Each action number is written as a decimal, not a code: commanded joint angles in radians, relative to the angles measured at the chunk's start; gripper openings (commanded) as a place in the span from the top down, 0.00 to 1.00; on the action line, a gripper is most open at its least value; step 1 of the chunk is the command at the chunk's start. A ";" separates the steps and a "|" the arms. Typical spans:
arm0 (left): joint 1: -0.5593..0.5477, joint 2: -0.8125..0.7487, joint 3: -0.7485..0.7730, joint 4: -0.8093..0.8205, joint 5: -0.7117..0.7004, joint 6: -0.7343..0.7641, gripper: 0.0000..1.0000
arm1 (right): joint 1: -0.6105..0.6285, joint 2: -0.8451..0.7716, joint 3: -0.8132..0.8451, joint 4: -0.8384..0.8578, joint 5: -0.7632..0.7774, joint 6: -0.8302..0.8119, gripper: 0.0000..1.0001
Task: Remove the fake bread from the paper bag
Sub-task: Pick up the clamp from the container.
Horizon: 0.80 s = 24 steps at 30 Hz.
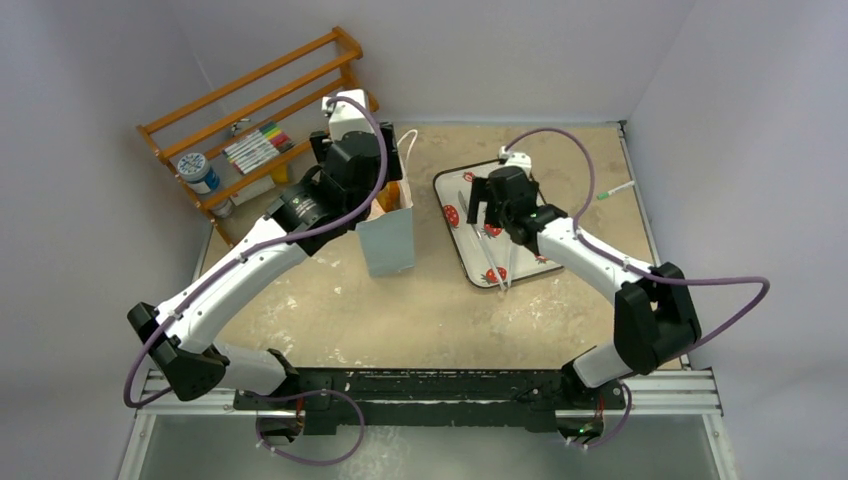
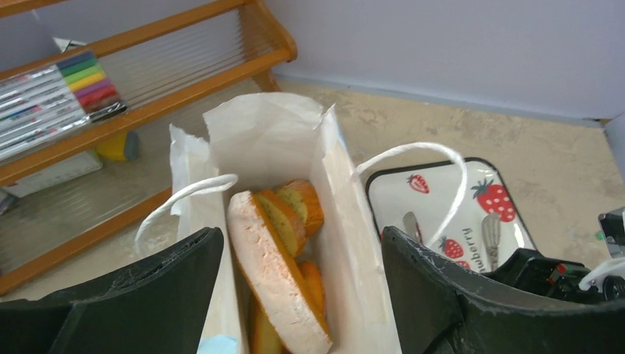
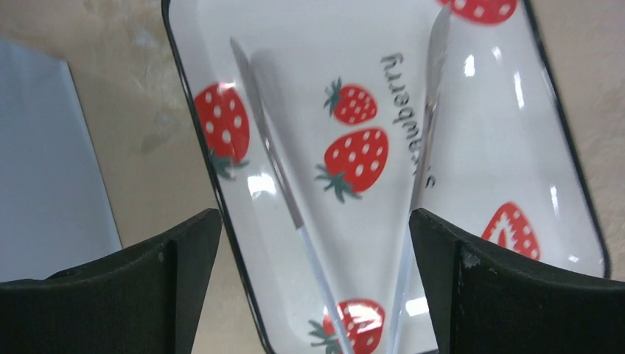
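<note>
Gaping wide and empty, the right fingers [image 3: 151, 295] hover over the metal tongs [image 3: 276, 169] on the strawberry tray [image 3: 368, 44]. The left fingers [image 2: 442, 302], also spread and empty, flank the mouth of the paper bag [image 2: 346, 221]. Inside it, the fake bread [image 2: 295, 214] stands packed on edge. It is probably light, stiff, smooth plastic: pinch the tall toast slice [image 2: 273, 276] across its flat faces. The flimsy bag may lift.
</note>
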 commanded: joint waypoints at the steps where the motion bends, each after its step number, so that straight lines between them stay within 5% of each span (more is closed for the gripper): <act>1: 0.020 -0.062 -0.014 -0.078 -0.044 -0.051 0.22 | 0.073 -0.021 -0.038 -0.077 0.102 0.094 0.00; 24: 0.031 -0.106 -0.055 -0.165 -0.090 -0.094 0.17 | 0.097 0.013 -0.112 -0.175 0.112 0.142 0.00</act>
